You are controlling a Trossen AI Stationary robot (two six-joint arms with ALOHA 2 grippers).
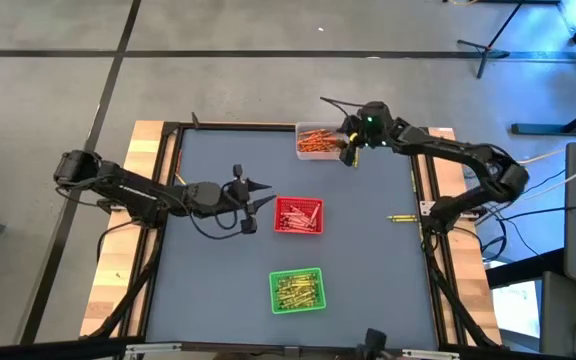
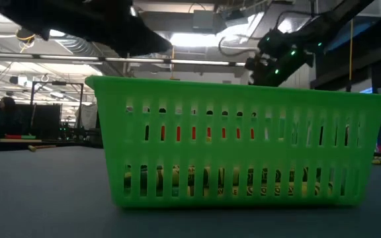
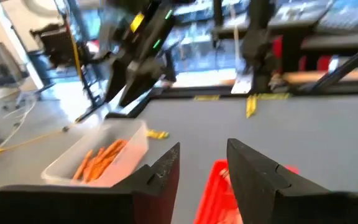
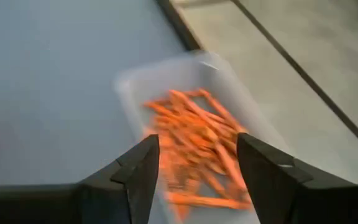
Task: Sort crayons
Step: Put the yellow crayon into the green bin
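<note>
From above, the right claw [image 1: 349, 150] hangs over the edge of the clear tray [image 1: 308, 128] at the far side of the table [image 1: 218, 300], and that tray is full of orange crayons [image 1: 316, 142]. The left claw [image 1: 262, 200] sits near the middle, just beside the red tray [image 1: 298, 216], which holds red crayons [image 1: 299, 217]. Nearer the front edge stands the green tray [image 1: 297, 290] with olive crayons [image 1: 297, 291] in it. Several loose crayons lie by the right rail.

At table height the green tray [image 2: 237, 142] fills the scene; yellowish crayons [image 2: 243, 185] show through its lower slots, the red tray behind the upper slots. The right claw [image 2: 270, 69] hangs above and beyond it.

From the left wrist, the left claw [image 3: 202, 165] has its fingers a little apart with nothing between them, the red tray [image 3: 213, 193] just under them and the clear tray [image 3: 98, 163] of orange crayons [image 3: 101, 158] off to one side.

From the right wrist, the right claw [image 4: 197, 165] stands part open, empty, directly over the heap of orange crayons [image 4: 194, 140] in the clear tray [image 4: 135, 84].
</note>
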